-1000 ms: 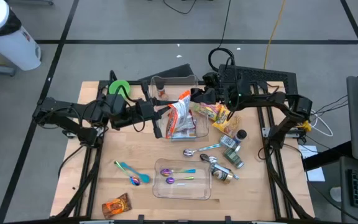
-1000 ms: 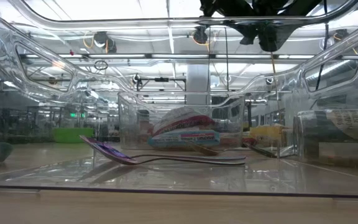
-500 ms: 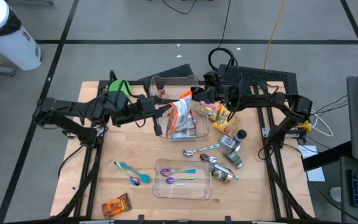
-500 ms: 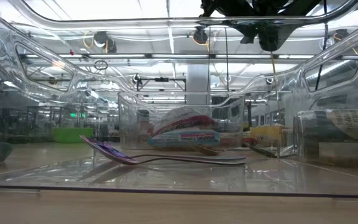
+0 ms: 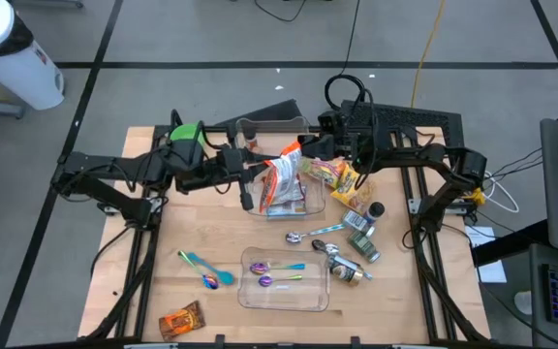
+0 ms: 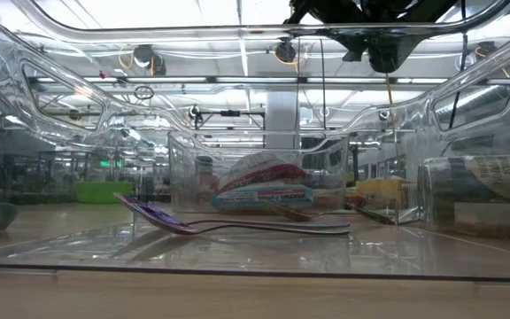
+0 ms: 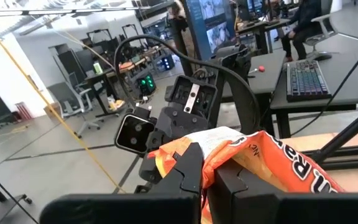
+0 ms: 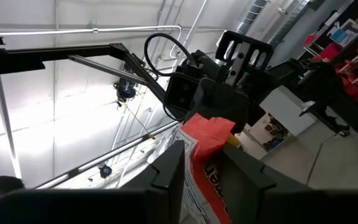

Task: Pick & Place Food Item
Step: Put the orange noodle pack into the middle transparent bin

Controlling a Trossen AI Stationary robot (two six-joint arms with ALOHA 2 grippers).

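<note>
Crinkled orange chip bag gripped from both sides

Left end effector and right end effector clenched the glossy bag above the clear plastic bin, centre frame, over the wooden surface

Two clear bins, four spoons, four snack bags, two arms

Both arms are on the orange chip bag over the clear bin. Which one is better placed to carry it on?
Probably the right: the right gripper is closing on the chip bag at its top edge. The left gripper also pinches it, so either could.
</note>
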